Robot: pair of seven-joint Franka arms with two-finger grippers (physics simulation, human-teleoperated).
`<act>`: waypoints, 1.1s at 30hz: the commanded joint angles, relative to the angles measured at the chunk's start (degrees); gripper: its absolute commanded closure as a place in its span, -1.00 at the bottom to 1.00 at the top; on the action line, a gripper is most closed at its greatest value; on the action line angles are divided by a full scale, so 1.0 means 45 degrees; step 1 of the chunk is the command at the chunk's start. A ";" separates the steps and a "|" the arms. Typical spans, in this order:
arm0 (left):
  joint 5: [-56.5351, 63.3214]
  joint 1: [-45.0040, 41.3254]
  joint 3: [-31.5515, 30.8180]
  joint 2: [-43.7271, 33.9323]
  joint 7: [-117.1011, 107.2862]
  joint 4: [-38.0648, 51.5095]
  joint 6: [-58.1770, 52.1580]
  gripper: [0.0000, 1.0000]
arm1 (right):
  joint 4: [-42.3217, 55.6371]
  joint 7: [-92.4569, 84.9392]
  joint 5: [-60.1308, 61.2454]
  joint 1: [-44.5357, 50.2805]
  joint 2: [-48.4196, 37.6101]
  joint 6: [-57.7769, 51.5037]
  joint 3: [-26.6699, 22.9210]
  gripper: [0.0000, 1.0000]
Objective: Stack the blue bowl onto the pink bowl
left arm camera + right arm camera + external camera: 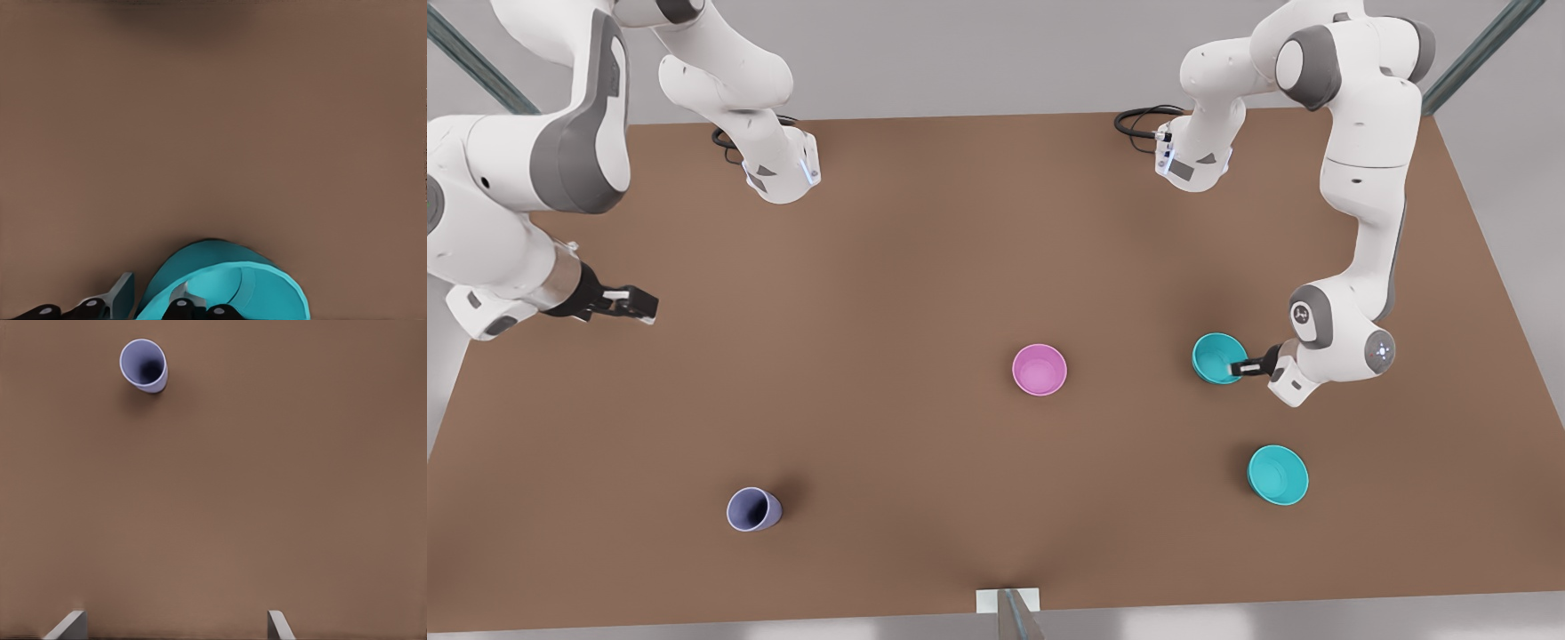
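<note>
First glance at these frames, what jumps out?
The left end effector at the front view's right straddles the rim of a blue bowl, one finger inside and one outside. The pink bowl sits empty mid-table, to the front view's left of that blue bowl, with a second turquoise bowl nearer the camera. The right end effector waits open at the front view's left, far from the lavender cup.

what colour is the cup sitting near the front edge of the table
Lavender-blue cup, darker inside; clearest in the right wrist view.
</note>
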 commanded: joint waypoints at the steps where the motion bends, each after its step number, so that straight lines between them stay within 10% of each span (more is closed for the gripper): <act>1: -0.0042 -0.0022 -0.0001 -0.0061 0.0777 0.0014 0.0233 0.57 | -0.0023 -0.3383 0.0055 -0.0004 0.0003 -0.0308 0.0000 -1.00; 16: -0.0218 -0.6877 -0.0118 -0.0296 -0.7035 0.3939 -0.1271 0.57 | 0.0016 -0.3519 0.0426 -0.0258 0.0257 -0.0328 0.0000 -1.00; 33: 0.0310 -0.6155 -0.1837 0.0661 -0.6997 0.2846 0.1717 0.57 | 0.0075 -0.3617 0.0581 -0.0433 0.0511 -0.0308 0.0000 -1.00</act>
